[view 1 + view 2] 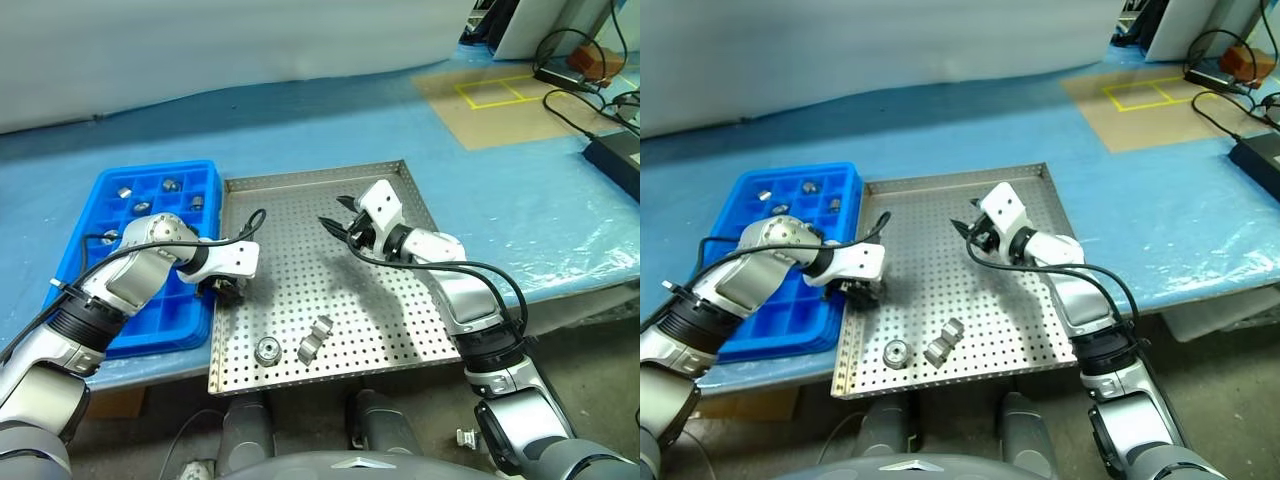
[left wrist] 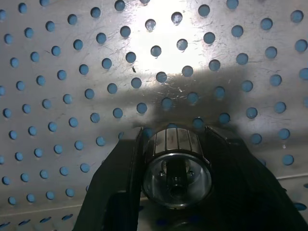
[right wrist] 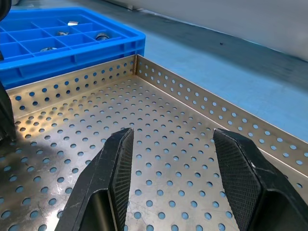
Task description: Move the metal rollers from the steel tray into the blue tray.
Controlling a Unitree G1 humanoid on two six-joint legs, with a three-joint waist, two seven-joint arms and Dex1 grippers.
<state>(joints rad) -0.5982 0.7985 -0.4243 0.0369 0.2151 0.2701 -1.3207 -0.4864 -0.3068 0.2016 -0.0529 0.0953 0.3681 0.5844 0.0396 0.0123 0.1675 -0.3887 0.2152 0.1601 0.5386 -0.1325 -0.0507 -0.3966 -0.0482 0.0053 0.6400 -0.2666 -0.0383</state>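
Left wrist view shows the left gripper (image 2: 175, 159) with its jaws clenched on one metal roller (image 2: 176, 168), flanged end and central hole facing the camera, just above the perforated floor of the steel tray (image 2: 72, 72). From the head, this gripper sits at the steel tray's left edge, right beside the blue tray (image 1: 105, 195). Three more rollers lie loose near the steel tray's near edge: one standing on end (image 1: 267, 350) and two on their sides (image 1: 316, 338) just to its right, well apart from both grippers. Several rollers (image 1: 170, 185) already rest in the far compartments of the blue tray. The right gripper (image 1: 337, 214) hovers over the far middle of the steel tray, jaws released and holding nothing, with bare perforated floor beneath. Both trays sit on a tabletop (image 1: 520, 210) covered in blue sheeting. Far right, black cables (image 1: 575, 110) and a yellow-taped square (image 1: 492, 92) mark the tabletop.
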